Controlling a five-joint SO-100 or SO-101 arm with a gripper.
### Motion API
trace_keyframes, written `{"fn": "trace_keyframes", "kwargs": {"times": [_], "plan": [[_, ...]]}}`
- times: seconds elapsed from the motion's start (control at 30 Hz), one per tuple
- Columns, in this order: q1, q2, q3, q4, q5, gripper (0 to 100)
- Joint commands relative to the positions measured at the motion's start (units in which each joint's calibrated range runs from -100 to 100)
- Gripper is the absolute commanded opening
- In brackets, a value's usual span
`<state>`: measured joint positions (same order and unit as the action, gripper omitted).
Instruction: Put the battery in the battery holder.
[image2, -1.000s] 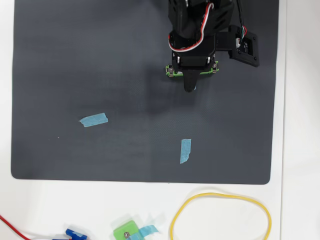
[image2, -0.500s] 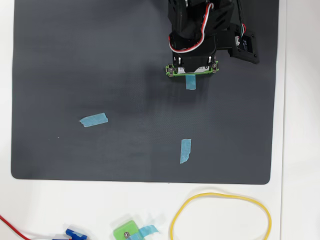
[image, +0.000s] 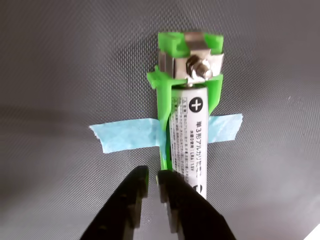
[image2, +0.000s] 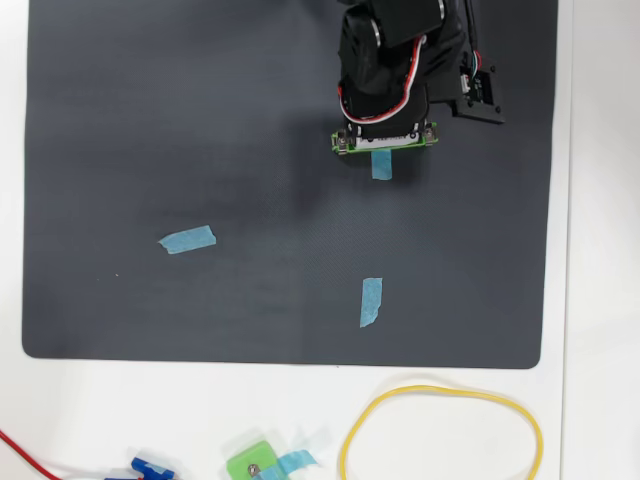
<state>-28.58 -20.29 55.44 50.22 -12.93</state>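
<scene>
Wrist view: battery (image: 189, 137) lies seated in the green battery holder (image: 190, 60) at frame centre, plus end toward the upper screw contact. Blue tape strip (image: 127, 135) crosses over the holder. End effector (image: 152, 182), lower centre, has its fingers nearly together and empty, just beside the battery.

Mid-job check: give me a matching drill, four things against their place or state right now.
Things:
1. battery
2. holder
3. pincer
4. yellow loop

States:
A. taped to the dark mat
B. nearly closed, holding nothing
C. lying in the green frame
D. on the white surface below the mat

Pairs: 1-C, 2-A, 3-B, 4-D
</scene>
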Motion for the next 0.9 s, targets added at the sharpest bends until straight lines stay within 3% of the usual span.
{"fn": "trace_keyframes", "kwargs": {"times": [0.0, 0.87], "plan": [[1.13, -0.31, -2.40, -1.26, 0.31, 0], [1.02, -10.20, 0.50, -4.50, 2.45, 0]]}}
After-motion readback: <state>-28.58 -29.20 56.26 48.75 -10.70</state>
